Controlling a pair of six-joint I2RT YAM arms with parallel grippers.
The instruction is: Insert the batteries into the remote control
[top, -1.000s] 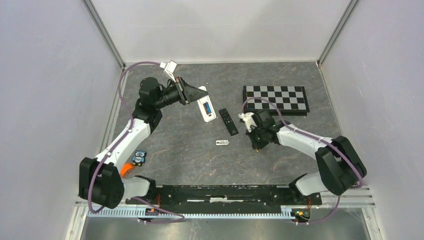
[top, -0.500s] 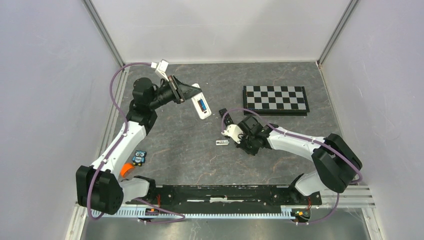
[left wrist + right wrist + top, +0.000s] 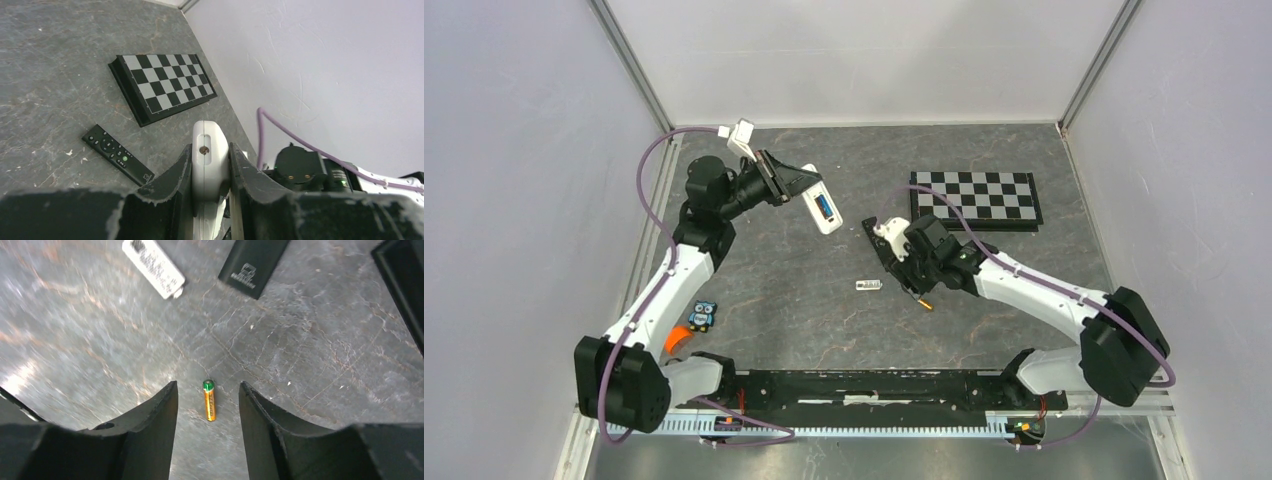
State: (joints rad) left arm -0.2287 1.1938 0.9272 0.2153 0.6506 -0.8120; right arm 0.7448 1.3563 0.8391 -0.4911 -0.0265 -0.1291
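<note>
Left tool (image 3: 210, 150) clamps a smooth white remote (image 3: 210, 134); right tool (image 3: 207, 388) gapes over a slim orange battery (image 3: 209, 403).

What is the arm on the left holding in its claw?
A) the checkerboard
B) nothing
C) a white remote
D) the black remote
C: the left gripper is clamped on the white remote, while the black remote and the checkerboard lie apart from it.

— Your arms?
— Left arm (image 3: 679, 275) bent up toward the upper left, my left claw (image 3: 210, 160) pinched on a white remote (image 3: 825, 210). Right arm (image 3: 1034, 290) stretched to mid-frame, my right claw (image 3: 207, 386) pointing down, jaws apart.
</note>
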